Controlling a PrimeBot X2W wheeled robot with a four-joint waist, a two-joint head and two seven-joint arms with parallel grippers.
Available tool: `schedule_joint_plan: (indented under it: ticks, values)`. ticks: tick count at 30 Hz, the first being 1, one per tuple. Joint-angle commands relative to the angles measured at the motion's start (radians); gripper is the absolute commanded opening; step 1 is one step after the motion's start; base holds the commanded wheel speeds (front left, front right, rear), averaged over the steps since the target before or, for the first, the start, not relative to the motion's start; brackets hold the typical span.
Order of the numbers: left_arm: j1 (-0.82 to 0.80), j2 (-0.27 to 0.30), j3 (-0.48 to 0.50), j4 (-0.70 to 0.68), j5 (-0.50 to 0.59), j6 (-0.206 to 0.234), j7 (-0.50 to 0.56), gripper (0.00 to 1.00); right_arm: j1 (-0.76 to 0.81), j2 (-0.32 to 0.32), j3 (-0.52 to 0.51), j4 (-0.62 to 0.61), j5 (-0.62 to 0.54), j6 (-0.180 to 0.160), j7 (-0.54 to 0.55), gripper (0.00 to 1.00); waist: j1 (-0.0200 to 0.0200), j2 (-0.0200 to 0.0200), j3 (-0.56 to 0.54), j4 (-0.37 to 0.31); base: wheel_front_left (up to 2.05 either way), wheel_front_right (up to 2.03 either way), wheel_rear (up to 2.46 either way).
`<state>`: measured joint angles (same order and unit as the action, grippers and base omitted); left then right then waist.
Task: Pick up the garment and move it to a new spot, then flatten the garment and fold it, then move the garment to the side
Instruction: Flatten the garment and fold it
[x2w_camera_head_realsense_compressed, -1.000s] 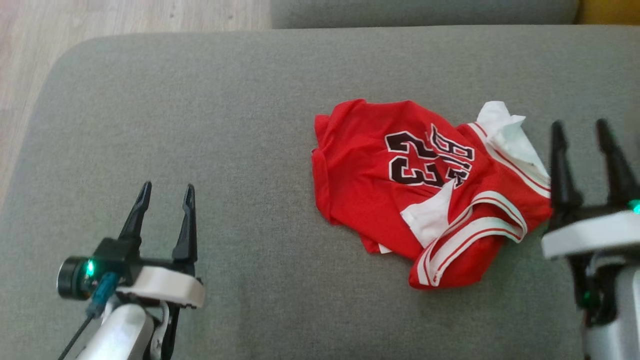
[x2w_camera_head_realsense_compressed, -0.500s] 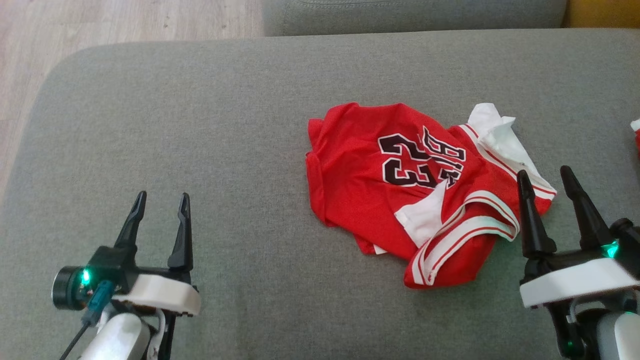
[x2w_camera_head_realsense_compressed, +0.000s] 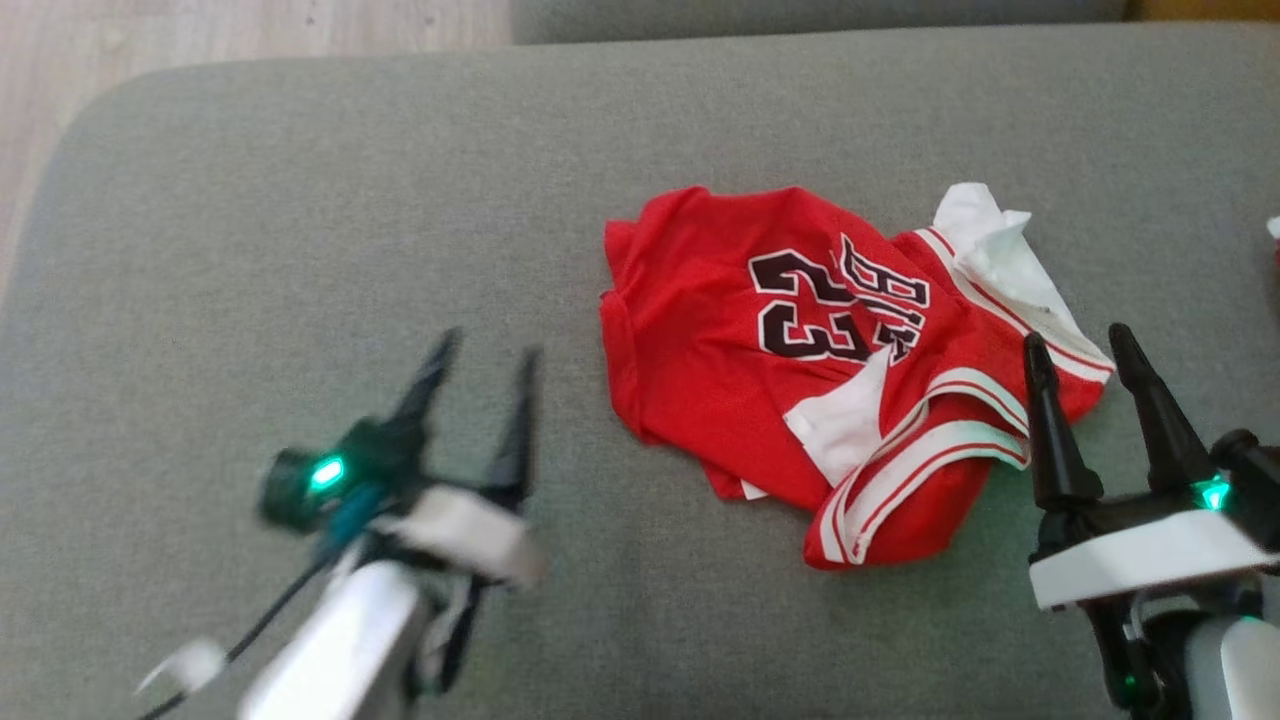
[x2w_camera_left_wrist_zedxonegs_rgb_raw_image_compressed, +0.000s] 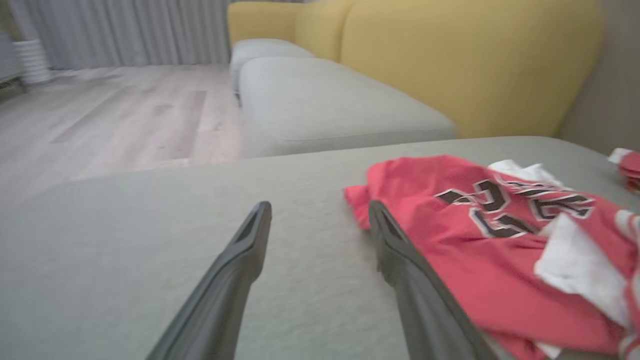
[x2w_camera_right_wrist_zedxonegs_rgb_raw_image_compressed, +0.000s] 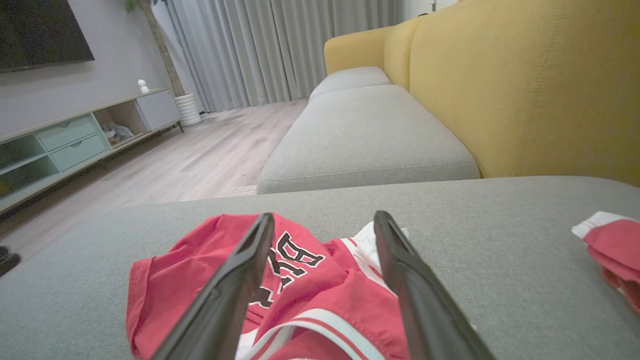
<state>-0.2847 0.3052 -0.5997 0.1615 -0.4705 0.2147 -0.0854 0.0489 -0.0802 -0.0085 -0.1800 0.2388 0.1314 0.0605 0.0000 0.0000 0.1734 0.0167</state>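
Left gripper (x2w_camera_head_realsense_compressed: 490, 345) is on the move, folks. Since half a second ago we've swung it from the lower left of the head view toward the middle, and it shows blurred with speed. Its jaws stand apart with nothing between them, and the tips are near the left edge of the garment (x2w_camera_head_realsense_compressed: 790, 340), with a strip of bare grey between.

Now the lay of the land, biggest first. We're working over a broad grey cushion (x2w_camera_head_realsense_compressed: 300, 200) that spans most of the head view. A strip of wood floor (x2w_camera_head_realsense_compressed: 200, 30) shows at the upper left. In the right wrist view a yellow sofa back (x2w_camera_right_wrist_zedxonegs_rgb_raw_image_compressed: 525, 90) rises at the upper right, with a second grey seat (x2w_camera_right_wrist_zedxonegs_rgb_raw_image_compressed: 365, 135) running away below it.

The garment is a red jersey with white trim and a black 23. It lies crumpled on the cushion, right of centre in the head view, with its white lining turned out at the upper right and lower middle.

Our right gripper (x2w_camera_head_realsense_compressed: 1076, 336) sits at the lower right of the head view. Its jaws are spread and grip nothing, and the tips are at the garment's right edge. We cannot tell whether they touch it.

A small red-and-white piece (x2w_camera_right_wrist_zedxonegs_rgb_raw_image_compressed: 612, 240) lies at the right edge of the right wrist view, well apart from the garment.
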Motion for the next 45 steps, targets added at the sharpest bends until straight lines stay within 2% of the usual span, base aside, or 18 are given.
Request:
schedule_joint_plan:
  ticks: [1,5,8,12,15,16,17,18,20,23,26,30,31,33,38,42,45]
  values:
    - [-0.081,-0.013,0.016,-0.016,0.018,-0.005,0.013,1.0,-0.044,-0.013,0.027,-0.041,0.009,-0.001,-0.005,1.0,0.0,0.0,0.017,-0.013,0.0,0.0,0.0]
    - [-0.148,-0.117,-0.057,0.075,0.009,-0.035,0.078,1.0,-0.059,-0.013,0.037,-0.033,0.021,-0.001,-0.005,1.0,0.0,0.0,0.043,-0.045,0.0,0.0,0.0]
    - [-0.175,-0.168,-0.077,0.179,-0.01,-0.044,0.107,1.0,-0.065,-0.012,0.044,-0.023,0.031,-0.001,-0.004,1.0,0.0,0.0,0.059,-0.072,0.0,0.0,0.0]
    - [-0.185,-0.198,-0.071,0.301,-0.042,-0.038,0.132,1.0,-0.065,-0.007,0.04,-0.011,0.045,-0.001,-0.004,1.0,0.0,0.0,0.074,-0.097,0.0,0.0,0.0]
    - [-0.184,-0.213,-0.07,0.354,-0.081,-0.072,0.141,1.0,-0.062,-0.003,0.033,-0.004,0.051,-0.001,-0.001,1.0,0.0,0.0,0.08,-0.104,0.0,0.0,0.0]
    - [-0.185,-0.217,-0.069,0.363,-0.095,-0.09,0.136,0.4,-0.06,-0.002,0.03,-0.001,0.053,-0.001,0.001,1.0,0.0,0.0,0.08,-0.104,0.0,0.0,0.0]
    - [-0.186,-0.221,-0.066,0.366,-0.107,-0.105,0.122,0.0,-0.06,-0.001,0.028,0.001,0.054,-0.001,0.003,1.0,0.0,0.0,0.08,-0.103,0.0,0.0,0.0]
    - [-0.185,-0.225,-0.064,0.371,-0.12,-0.128,0.099,0.0,-0.06,0.002,0.024,0.004,0.057,-0.001,0.005,1.0,0.0,0.0,0.076,-0.099,0.0,0.0,0.0]
    - [-0.184,-0.218,-0.058,0.363,-0.117,-0.134,0.06,0.0,-0.061,0.005,0.019,0.007,0.063,-0.001,0.008,1.0,0.0,0.0,0.07,-0.092,0.0,0.0,0.0]
    - [-0.178,-0.184,-0.045,0.31,-0.1,-0.126,0.007,0.0,-0.057,0.009,0.011,0.01,0.065,-0.001,0.011,1.0,0.0,0.0,0.056,-0.076,0.0,0.0,0.0]
    - [-0.158,-0.131,-0.033,0.209,-0.083,-0.103,-0.001,0.0,-0.047,0.013,0.003,0.013,0.067,-0.001,0.014,1.0,0.0,0.0,0.041,-0.058,0.0,0.0,0.0]
    - [-0.08,-0.04,-0.026,0.024,-0.072,-0.051,0.072,0.0,-0.037,0.018,-0.004,0.019,0.074,-0.001,0.022,1.0,0.0,0.0,0.027,-0.034,0.0,0.0,0.0]
    - [-0.08,-0.04,-0.026,0.024,-0.072,-0.051,0.072,0.0,-0.037,0.018,-0.004,0.019,0.074,-0.001,0.022,1.0,0.0,0.0,0.027,-0.034,0.0,0.0,0.0]
    - [-0.008,0.009,-0.028,-0.082,-0.08,-0.016,0.139,0.0,-0.033,0.02,-0.009,0.022,0.076,-0.001,0.027,1.0,0.0,0.0,0.019,-0.024,0.0,0.0,0.0]
    - [0.197,0.123,-0.007,-0.32,-0.11,0.104,0.275,0.0,-0.02,0.024,-0.026,0.027,0.078,-0.001,0.036,1.0,0.0,0.0,0.005,0.0,0.0,0.0,0.0]
    - [0.342,0.165,0.001,-0.402,-0.162,0.174,0.352,0.0,-0.008,0.026,-0.035,0.03,0.08,-0.001,0.046,1.0,0.0,0.0,-0.008,0.016,0.0,0.0,0.0]
    - [0.418,0.153,-0.012,-0.376,-0.21,0.179,0.365,0.0,-0.005,0.027,-0.034,0.032,0.078,-0.001,0.056,1.0,0.0,0.0,-0.019,0.017,0.0,0.0,0.0]
